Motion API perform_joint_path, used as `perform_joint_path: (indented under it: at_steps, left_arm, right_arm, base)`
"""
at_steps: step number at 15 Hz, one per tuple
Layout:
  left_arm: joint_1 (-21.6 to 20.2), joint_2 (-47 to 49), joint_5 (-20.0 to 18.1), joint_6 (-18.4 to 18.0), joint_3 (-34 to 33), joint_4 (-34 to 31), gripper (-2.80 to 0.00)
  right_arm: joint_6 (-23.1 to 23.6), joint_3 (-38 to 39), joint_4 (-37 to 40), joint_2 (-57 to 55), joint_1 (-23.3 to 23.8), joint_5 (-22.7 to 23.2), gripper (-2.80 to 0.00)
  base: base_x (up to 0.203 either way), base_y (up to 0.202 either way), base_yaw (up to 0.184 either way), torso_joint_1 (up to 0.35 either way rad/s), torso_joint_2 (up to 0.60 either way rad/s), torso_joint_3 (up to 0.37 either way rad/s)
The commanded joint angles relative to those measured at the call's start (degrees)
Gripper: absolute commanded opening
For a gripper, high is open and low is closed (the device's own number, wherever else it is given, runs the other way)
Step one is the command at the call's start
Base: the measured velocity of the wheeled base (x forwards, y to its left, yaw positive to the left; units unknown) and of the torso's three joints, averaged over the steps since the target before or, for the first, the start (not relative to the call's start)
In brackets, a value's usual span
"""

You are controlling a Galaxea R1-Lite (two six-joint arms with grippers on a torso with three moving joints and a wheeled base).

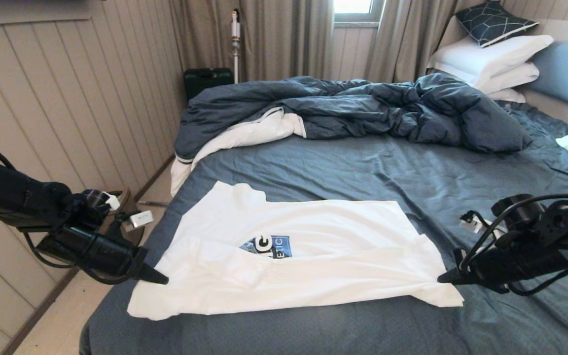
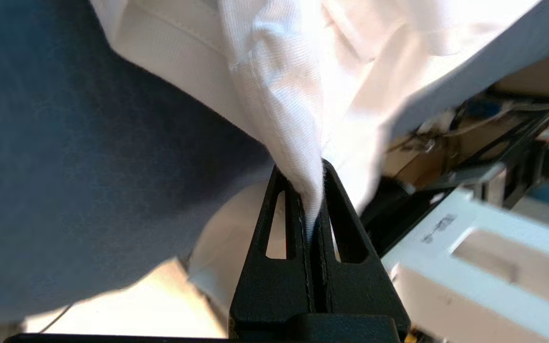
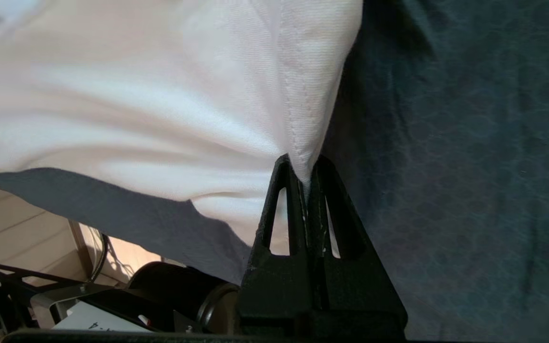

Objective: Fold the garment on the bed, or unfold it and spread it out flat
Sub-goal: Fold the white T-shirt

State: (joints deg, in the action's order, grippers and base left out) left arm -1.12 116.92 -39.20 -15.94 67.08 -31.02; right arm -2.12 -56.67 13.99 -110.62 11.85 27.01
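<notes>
The left end effector [image 1: 163, 280] is seen at the lower left of the head view, its black fingers pressed together on a pinch of white fabric at the left edge of the T-shirt [image 1: 303, 256]; in the left wrist view the left end effector [image 2: 311, 190] is shown with a hemmed fold of the T-shirt [image 2: 279, 95] clamped between its two tips. The right end effector [image 1: 442, 279] is placed at the lower right of the head view, likewise closed on cloth, with the right-hand corner of the garment drawn to a point at its tips; in the right wrist view the right end effector [image 3: 305, 169] is seen gripping a stitched edge of the T-shirt [image 3: 160, 105]. Between the two end effectors the white T-shirt is stretched sideways across the near part of the bed [image 1: 363, 162], partly folded over itself, with a blue printed logo [image 1: 266, 246] left showing near its middle. The garment is laid on the dark blue-grey sheet. Further up the frame a rumpled dark duvet [image 1: 353, 111] with a white underside is heaped across the bed, and white pillows [image 1: 491, 61] topped by a dark patterned cushion [image 1: 493, 22] are stacked at the upper right against the light blue headboard [image 1: 567, 74].
</notes>
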Motion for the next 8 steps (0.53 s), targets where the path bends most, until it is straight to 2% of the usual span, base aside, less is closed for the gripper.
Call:
perform_joint_path:
  at_steps: [1,8]
  left_arm:
    - [0.0,0.0,0.3,-1.3,0.1,-1.7,-2.80]
    - [-0.3,-0.6,1.0,-2.2,-0.5,-5.6,-2.80]
  right_arm:
    - [0.6,0.4,0.1,0.4,0.9,0.1,-2.80]
    - [3.1,4.1,0.1,0.8,0.7,0.1,-2.80]
  base:
    - [0.000,0.000,0.000,0.000,0.00,0.000]
    - [0.000,0.000,0.000,0.000,0.00,0.000]
